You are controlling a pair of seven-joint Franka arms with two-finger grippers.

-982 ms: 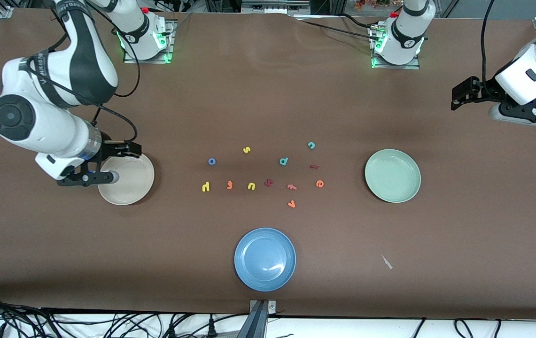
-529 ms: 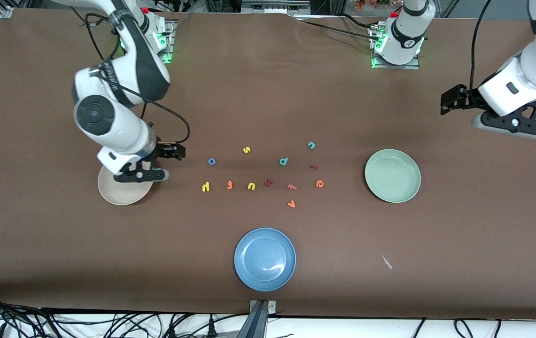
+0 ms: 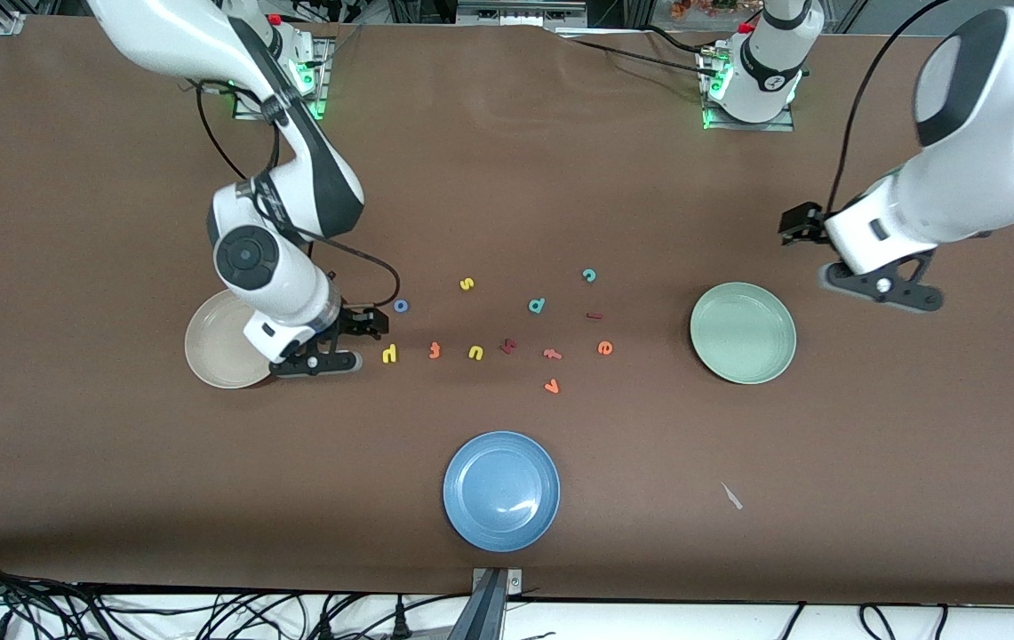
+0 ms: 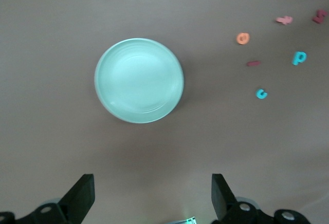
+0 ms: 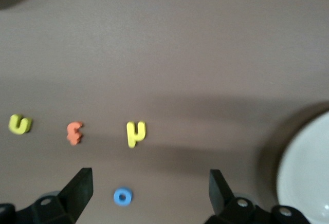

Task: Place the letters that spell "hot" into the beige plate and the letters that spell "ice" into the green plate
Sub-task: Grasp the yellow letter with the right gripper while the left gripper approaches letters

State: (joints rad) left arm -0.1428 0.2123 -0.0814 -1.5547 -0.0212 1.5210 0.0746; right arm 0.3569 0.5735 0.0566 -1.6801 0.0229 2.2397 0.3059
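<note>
Yellow "h" (image 3: 389, 354), orange "t" (image 3: 435, 350) and blue "o" (image 3: 401, 306) lie on the table beside the beige plate (image 3: 215, 345). My right gripper (image 3: 322, 360) hangs open and empty above the table between that plate and the "h" (image 5: 136, 133); the "o" (image 5: 122, 197) shows between its fingers (image 5: 77, 189), well below them. Dark red "i" (image 3: 594, 315), teal "c" (image 3: 589, 275) and orange "e" (image 3: 605, 348) lie nearer the green plate (image 3: 743, 332). My left gripper (image 3: 880, 286) is open, up in the air beside the green plate (image 4: 139, 80).
Other letters lie among them: yellow "s" (image 3: 467, 284), yellow "u" (image 3: 475, 353), teal "d" (image 3: 537, 306), a dark red letter (image 3: 508, 345), a pinkish "f" (image 3: 552, 354) and an orange one (image 3: 551, 386). A blue plate (image 3: 501, 490) sits nearest the front camera.
The right arm swung from over the beige plate toward the letters, uncovering most of the plate. The left arm came in from the table's end toward the green plate. Both grippers stayed open.
</note>
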